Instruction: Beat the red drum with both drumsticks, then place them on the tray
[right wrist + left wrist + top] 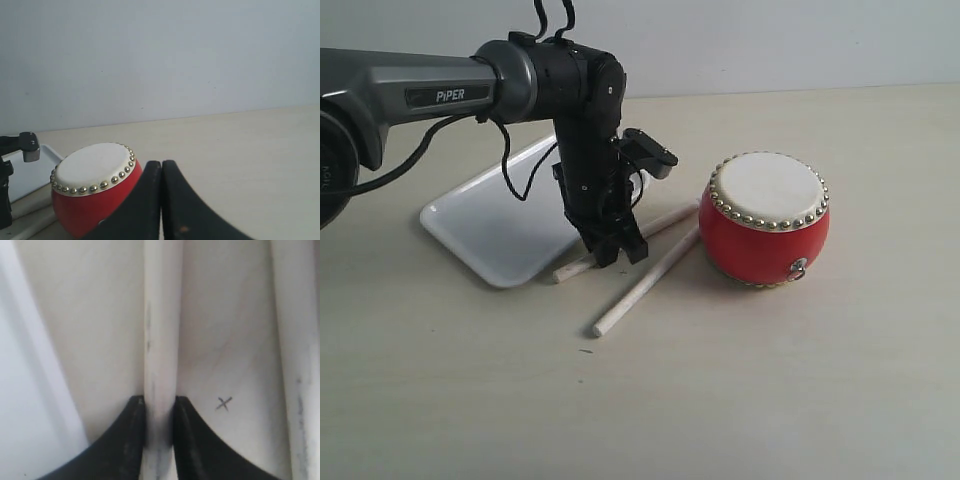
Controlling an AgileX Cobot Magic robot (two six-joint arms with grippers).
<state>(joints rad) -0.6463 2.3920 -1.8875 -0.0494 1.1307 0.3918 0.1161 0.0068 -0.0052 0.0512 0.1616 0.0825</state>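
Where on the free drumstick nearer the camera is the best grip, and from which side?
Take the free drumstick mid-shaft, straight down from above, jaws across it. It lies flat on the table, its far end close to the red drum, and the left gripper grips the other drumstick beside it.

Pale, faintly grained table (820, 380), matte surface. Plain grey-white wall (770, 40) rises behind its far edge. Small pencilled X mark (224, 403) on the tabletop. Tiny dark speck (585, 350) toward the front.
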